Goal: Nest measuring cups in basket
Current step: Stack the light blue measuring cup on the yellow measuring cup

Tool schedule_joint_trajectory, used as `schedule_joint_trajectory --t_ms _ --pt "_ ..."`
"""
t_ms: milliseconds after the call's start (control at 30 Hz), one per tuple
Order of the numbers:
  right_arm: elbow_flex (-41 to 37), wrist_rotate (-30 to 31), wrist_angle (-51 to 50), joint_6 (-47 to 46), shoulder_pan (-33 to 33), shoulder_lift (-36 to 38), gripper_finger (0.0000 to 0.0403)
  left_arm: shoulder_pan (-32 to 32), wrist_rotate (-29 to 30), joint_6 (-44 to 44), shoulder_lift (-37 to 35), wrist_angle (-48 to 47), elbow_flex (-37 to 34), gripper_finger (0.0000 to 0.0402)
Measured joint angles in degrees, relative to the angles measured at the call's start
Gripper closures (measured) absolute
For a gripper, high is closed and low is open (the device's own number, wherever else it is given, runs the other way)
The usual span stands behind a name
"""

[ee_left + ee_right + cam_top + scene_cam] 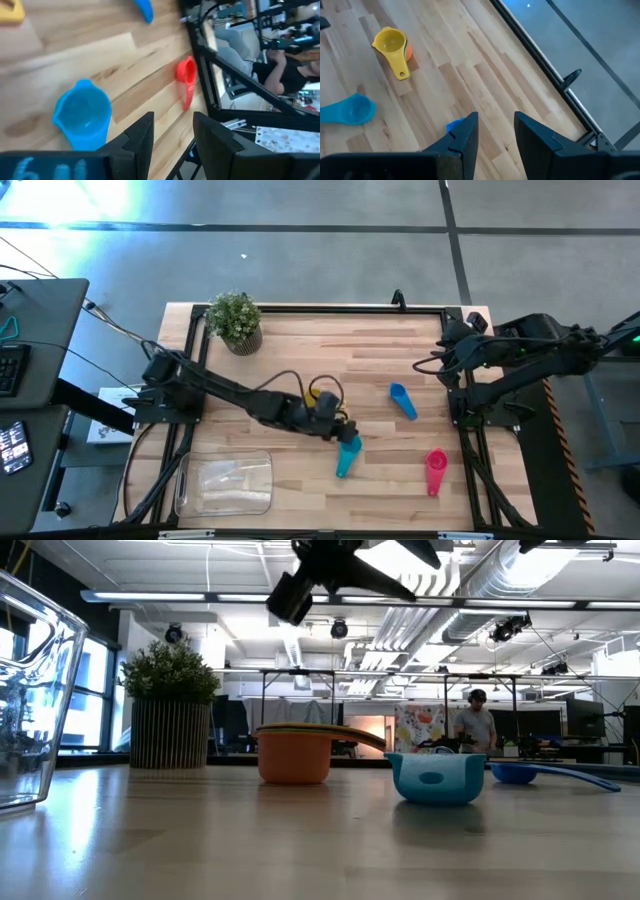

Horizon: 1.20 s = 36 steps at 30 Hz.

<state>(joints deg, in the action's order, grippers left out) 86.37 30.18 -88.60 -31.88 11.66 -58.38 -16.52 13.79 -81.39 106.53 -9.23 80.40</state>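
Observation:
My left gripper [341,426] [173,134] hangs open above the table's middle, touching nothing, between the yellow-and-orange cups and the light blue cup. The yellow cup [322,392] [391,44] sits nested in the orange cup [294,756]. The light blue cup [348,456] [83,117] [436,778] lies just near-side of the gripper. A dark blue cup [402,400] and a red cup [436,471] [186,76] lie to the right. The clear basket [225,484] [28,710] stands at the near left. My right gripper [449,346] [495,131] waits open at the far right. A green cup shows between the yellow and orange cups; no purple cup shows.
A small potted plant [236,321] [170,710] stands at the far left of the table. A black frame [320,307] runs along the table's edges. A person [478,722] stands far back in the room. Bare wood lies between the basket and the cups.

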Motion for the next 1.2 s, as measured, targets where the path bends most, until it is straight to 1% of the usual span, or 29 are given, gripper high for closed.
schedule_joint_trajectory --t_ms 133,467,733,900,967,1033,1100,1200 --pt "0.0 -1.83 0.0 0.95 0.0 -0.01 0.0286 -1.33 0.52 -3.89 1.76 0.12 0.0 0.0273" --pt "0.0 -2.11 0.02 1.49 0.0 -0.01 0.0286 -2.77 1.58 -10.15 5.59 -1.32 0.0 0.0273" --pt "0.0 -3.43 0.02 2.22 0.0 -0.01 0.0286 -2.79 1.85 -14.24 6.35 -10.52 -0.06 0.0273" --pt "0.0 -3.68 0.02 2.35 0.0 -0.01 0.0286 -2.77 1.84 -15.54 7.4 -11.1 -0.11 0.0273" --pt "0.0 -3.67 0.02 2.39 0.0 -0.02 0.0286 -2.77 1.85 -15.95 8.12 -9.98 0.13 0.0273" --pt "0.0 -3.66 0.02 2.47 0.0 -0.01 0.0286 -2.77 1.83 -16.08 8.37 -11.28 -0.12 0.0273" --pt "0.0 -3.66 0.04 2.59 0.0 -0.02 0.0286 -2.63 1.83 -16.57 9.31 -9.31 0.05 0.0273" --pt "0.02 -3.66 0.04 3.0 0.02 -0.01 0.0286 -2.64 1.81 -17.11 9.55 -10.13 -0.1 0.0273"
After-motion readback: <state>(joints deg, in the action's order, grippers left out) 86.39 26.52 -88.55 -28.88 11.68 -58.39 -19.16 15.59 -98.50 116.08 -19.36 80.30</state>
